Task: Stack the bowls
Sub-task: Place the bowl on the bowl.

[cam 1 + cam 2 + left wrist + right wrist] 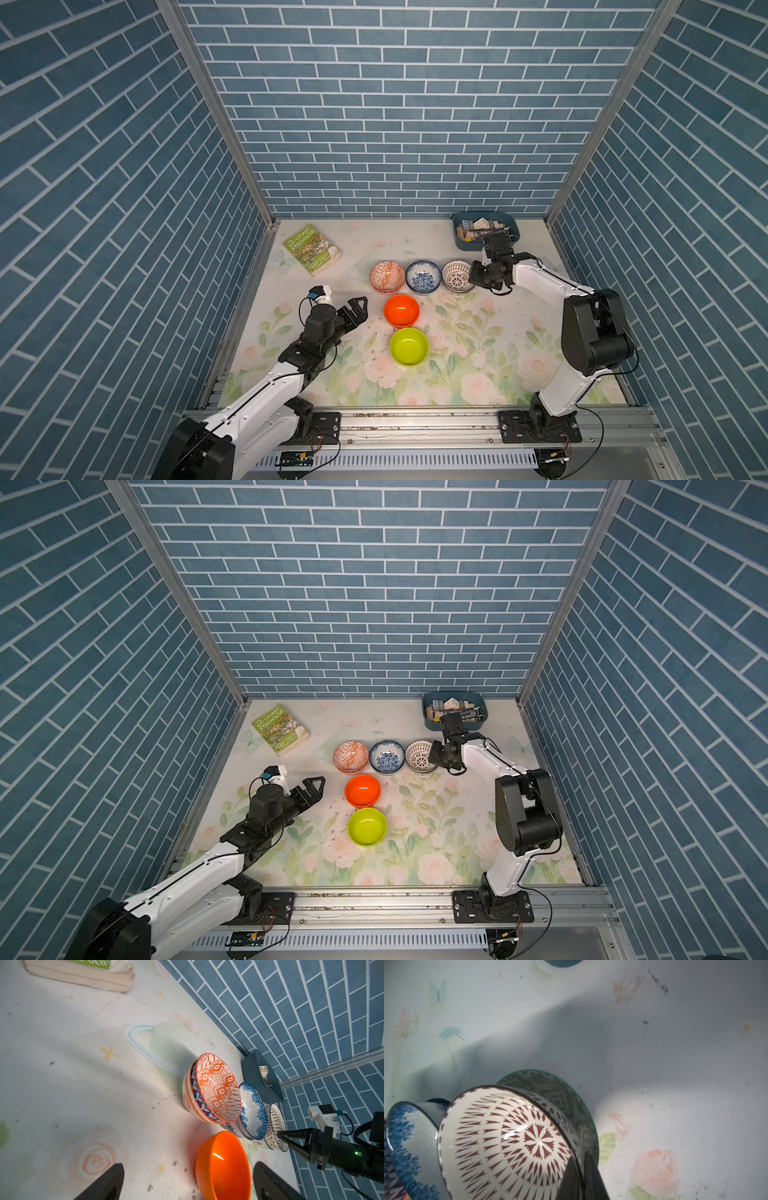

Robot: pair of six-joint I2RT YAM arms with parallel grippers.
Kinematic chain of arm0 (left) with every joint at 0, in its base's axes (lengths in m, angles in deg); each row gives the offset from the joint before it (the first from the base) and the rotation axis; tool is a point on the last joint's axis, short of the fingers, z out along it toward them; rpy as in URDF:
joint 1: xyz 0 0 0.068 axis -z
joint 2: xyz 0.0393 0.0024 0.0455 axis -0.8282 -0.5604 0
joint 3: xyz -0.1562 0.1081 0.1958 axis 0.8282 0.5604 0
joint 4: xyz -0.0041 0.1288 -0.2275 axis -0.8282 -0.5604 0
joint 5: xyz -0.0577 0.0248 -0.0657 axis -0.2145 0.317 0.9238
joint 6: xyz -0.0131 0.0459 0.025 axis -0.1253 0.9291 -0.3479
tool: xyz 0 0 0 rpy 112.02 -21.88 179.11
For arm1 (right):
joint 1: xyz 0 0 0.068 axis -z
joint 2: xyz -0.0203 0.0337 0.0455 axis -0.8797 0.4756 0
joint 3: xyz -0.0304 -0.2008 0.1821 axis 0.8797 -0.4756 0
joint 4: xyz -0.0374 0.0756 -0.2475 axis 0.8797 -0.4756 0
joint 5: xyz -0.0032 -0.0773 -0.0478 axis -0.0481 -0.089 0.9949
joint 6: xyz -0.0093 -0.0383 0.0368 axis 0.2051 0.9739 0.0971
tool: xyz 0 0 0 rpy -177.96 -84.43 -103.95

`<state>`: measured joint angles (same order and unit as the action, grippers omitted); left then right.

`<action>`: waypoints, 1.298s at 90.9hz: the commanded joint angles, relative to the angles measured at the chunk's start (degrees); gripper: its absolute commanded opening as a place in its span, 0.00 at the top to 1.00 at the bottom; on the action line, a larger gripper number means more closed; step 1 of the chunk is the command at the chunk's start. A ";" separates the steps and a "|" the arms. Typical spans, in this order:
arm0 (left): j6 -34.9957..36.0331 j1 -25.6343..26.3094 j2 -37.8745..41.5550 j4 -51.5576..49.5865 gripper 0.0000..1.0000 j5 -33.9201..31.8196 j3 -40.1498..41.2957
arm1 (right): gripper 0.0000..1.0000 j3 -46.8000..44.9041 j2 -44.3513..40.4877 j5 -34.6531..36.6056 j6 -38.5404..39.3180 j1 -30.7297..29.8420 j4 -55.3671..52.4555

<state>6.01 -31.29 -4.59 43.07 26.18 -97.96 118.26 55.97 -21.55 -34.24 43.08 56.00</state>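
My right claw [582, 1178] is clamped on the rim of the brown-lattice bowl [508, 1142], three o'clock of the blue floral bowl [423, 276]; my left claw [365, 308] gapes wide, empty.

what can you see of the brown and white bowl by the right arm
The brown-patterned bowl is small, round, glossy, ceramic by its look: white inside with dashes fanning from a central flower, dark rim. It sits open side up inside a grey-green patterned bowl, last in the back row beside the blue-white bowl. The right end effector is shut on its rim.
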 commanded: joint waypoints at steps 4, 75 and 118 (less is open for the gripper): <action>0.81 0.07 0.22 0.79 0.00 -0.31 -0.25 | 0.99 0.33 0.34 0.07 -1.48 -0.71 2.14; 0.71 0.02 0.94 0.26 0.00 -0.46 0.00 | 0.84 -0.68 -0.73 2.51 -1.22 -0.81 0.95; 0.72 0.02 0.80 0.25 0.00 -0.57 -0.11 | 0.79 -0.74 -2.96 3.81 -1.52 -0.72 -0.42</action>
<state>6.01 -31.29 -4.19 43.04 25.99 -97.96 118.13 55.03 -18.93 -34.68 42.58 56.66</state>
